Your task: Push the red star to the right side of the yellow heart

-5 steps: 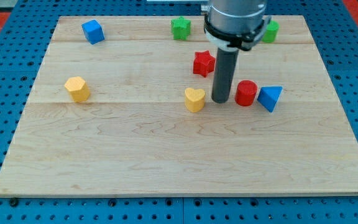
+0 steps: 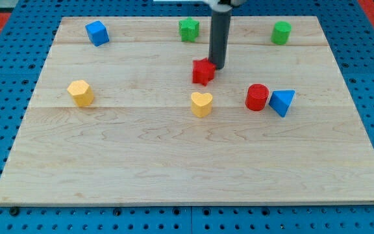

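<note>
The red star [image 2: 203,71] lies near the middle of the wooden board, just above the yellow heart [image 2: 201,103]. My tip [image 2: 217,67] touches the star's upper right side. The rod rises from there to the view's top edge. The heart sits below the star and slightly to its left, apart from it.
A red cylinder [image 2: 257,97] and a blue triangle [image 2: 282,102] sit together right of the heart. A yellow hexagon [image 2: 80,92] is at the left. A blue cube [image 2: 97,32], a green star [image 2: 188,29] and a green cylinder [image 2: 280,32] line the top.
My tip moved from right of the heart up to the star's upper right. The star shifted slightly down and left.
</note>
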Robot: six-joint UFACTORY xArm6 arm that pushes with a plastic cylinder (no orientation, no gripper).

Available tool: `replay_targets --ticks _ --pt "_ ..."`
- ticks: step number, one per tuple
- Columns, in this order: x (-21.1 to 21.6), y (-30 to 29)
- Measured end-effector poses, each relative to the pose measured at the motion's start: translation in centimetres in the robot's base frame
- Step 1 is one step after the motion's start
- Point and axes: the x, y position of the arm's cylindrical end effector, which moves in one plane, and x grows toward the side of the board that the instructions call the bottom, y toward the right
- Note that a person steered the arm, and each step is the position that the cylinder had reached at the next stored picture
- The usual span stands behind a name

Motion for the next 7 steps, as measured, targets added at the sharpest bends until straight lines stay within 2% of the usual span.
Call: replay_targets --ticks 1,2,3,4,5,7 --pt "1.6 -0.5" --pt "-3.0 0.0" --pt "-3.4 -2.5" --pt "-3.4 -7.1" --pt "-3.4 -9.2" --pt "-1.7 -8.8"
